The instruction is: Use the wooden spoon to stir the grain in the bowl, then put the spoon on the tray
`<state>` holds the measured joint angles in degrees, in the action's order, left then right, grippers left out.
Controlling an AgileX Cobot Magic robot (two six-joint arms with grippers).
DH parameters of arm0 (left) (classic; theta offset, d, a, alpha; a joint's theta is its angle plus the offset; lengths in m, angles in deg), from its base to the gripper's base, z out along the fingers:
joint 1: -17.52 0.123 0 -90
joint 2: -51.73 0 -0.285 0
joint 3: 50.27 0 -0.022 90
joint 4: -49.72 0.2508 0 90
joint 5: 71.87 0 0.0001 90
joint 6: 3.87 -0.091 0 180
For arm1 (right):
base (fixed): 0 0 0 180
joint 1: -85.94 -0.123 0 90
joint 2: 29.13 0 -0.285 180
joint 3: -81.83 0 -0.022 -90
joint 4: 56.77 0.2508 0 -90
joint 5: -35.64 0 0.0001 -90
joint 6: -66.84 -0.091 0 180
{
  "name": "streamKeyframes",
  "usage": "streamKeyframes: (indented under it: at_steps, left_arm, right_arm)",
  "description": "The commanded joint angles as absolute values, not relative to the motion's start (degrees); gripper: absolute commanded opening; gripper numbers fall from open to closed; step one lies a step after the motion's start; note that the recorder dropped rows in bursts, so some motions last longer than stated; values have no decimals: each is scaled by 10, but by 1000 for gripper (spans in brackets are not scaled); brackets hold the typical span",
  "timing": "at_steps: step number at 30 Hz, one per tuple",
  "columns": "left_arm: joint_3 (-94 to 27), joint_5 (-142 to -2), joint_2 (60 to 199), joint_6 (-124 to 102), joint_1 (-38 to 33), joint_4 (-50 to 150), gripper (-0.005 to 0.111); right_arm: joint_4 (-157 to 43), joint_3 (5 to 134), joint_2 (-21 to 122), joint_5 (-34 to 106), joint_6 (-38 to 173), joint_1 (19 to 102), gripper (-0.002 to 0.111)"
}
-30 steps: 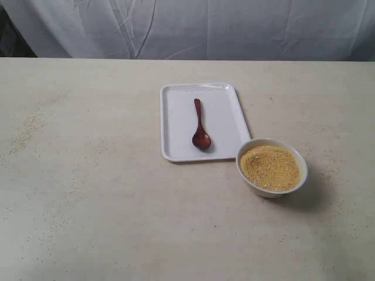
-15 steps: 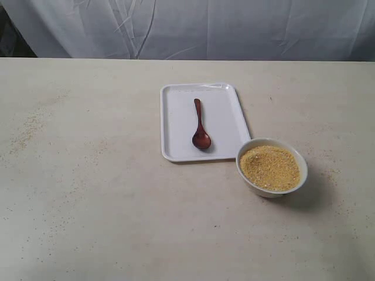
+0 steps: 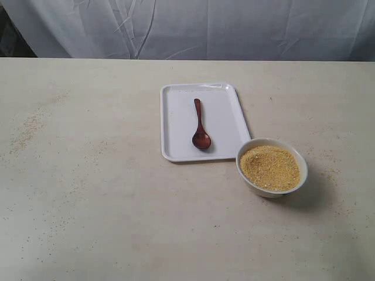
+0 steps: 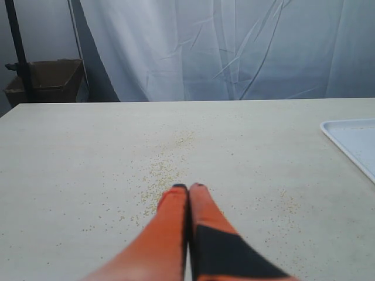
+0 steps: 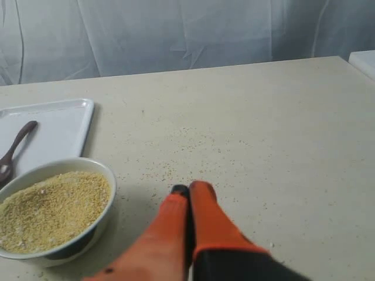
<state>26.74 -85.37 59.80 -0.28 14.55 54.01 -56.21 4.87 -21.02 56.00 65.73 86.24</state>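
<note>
Wooden spoon point(image 3: 200, 126): lying along the middle of the tray point(image 3: 176, 120), untouched.
Bowl point(image 3: 251, 182): on the table point(image 3: 105, 193), just beside the tray's corner and heaped with grain point(image 3: 270, 167).
Left gripper point(image 4: 188, 187): orange fingers pressed together, holding nothing.
Right gripper point(image 5: 188, 188): fingers pressed together, near the bowl but apart from it.

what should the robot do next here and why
Probably nothing more, just keep both arms at rest. The right gripper and the left gripper are both shut and empty, the spoon lies on the tray, and the right wrist view shows it near the bowl of grain, so the job seems done.
</note>
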Motion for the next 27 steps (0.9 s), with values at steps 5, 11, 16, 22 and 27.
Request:
streamKeyframes:
  at_steps: [5, 11, 16, 22, 27]
  left_arm:
    - [269, -851, 595, -1, 146, 539, 0]
    - [269, -851, 595, -1, 146, 539, 0]
    - [269, -851, 595, -1, 146, 539, 0]
    - [269, -851, 595, -1, 146, 539, 0]
    - [269, -851, 595, -1, 146, 539, 0]
  right_arm:
    - [-565, 46, -213, 552, 656, 864, -1]
    - [-558, 46, -213, 556, 656, 864, -1]
    - [-552, 46, -213, 556, 656, 864, -1]
    - [-552, 46, -213, 556, 656, 864, -1]
    - [-552, 46, -213, 556, 656, 864, -1]
